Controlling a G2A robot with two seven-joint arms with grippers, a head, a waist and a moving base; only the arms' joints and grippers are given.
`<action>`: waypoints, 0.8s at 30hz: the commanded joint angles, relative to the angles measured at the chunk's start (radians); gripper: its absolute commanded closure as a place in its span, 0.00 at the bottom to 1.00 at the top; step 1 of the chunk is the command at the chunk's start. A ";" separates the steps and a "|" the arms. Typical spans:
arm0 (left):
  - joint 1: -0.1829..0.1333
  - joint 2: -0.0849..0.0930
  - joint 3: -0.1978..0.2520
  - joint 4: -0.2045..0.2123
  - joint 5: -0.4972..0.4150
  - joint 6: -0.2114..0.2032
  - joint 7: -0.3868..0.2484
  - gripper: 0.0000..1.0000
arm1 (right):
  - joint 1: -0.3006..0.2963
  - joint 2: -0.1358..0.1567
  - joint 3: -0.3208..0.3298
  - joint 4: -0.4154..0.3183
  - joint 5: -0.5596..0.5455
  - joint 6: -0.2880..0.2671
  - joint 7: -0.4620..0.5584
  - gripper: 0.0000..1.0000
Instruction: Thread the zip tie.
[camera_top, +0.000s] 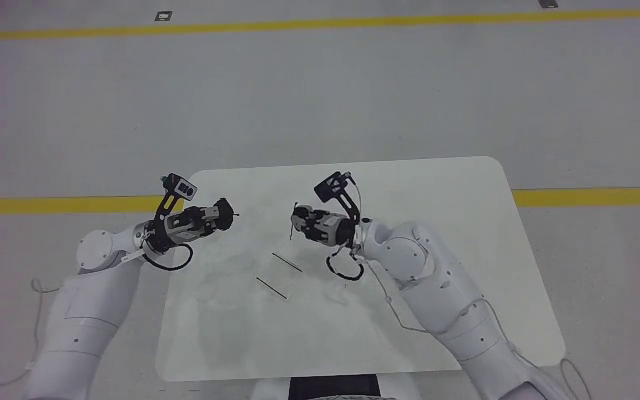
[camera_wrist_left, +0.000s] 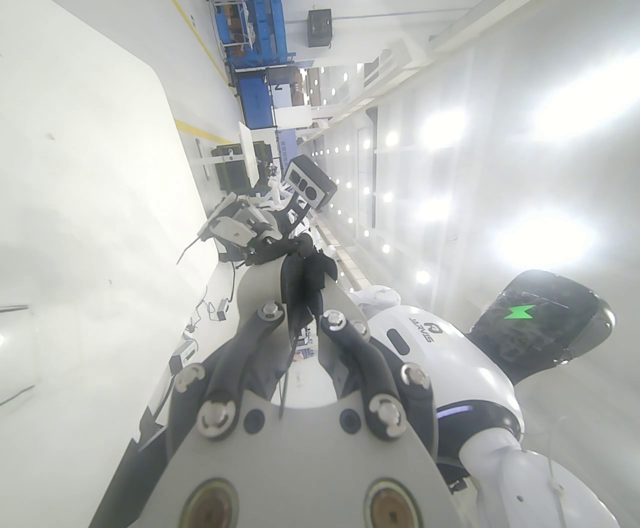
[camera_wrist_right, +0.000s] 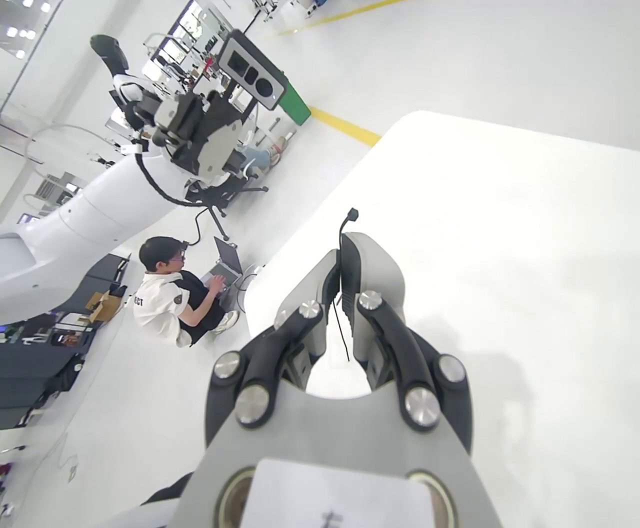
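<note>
I see right end effector (camera_wrist_right: 341, 250) pinched shut on thin black plastic zip tie (camera_wrist_right: 352, 215), square head poking out | left end effector (camera_wrist_left: 305, 267) shut on another thin black strip (camera_wrist_left: 287, 380) | both over smooth white tabletop (camera_top: 450, 200)

On your table (camera_top: 440, 200) you have the first loose zip tie (camera_top: 287, 262) near the middle and the second loose zip tie (camera_top: 271, 288) at seven o'clock of it. Above them, the right gripper (camera_top: 296, 222) at twelve o'clock pinches the right-held zip tie (camera_wrist_right: 353, 214). The left gripper (camera_top: 230, 213) at ten o'clock pinches the left-held zip tie (camera_wrist_left: 286, 385).
</note>
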 joint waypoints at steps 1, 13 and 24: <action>0.000 0.000 0.000 0.000 0.000 0.000 0.000 1.00 | 0.022 -0.003 -0.012 0.004 0.000 0.015 -0.009 1.00; 0.000 0.000 0.000 0.000 0.000 0.000 0.000 1.00 | 0.053 -0.010 -0.028 0.011 0.010 0.028 -0.032 1.00; 0.013 -0.013 -0.020 -0.060 0.132 0.000 0.099 1.00 | 0.028 -0.009 -0.016 -0.022 -0.012 0.114 -0.113 1.00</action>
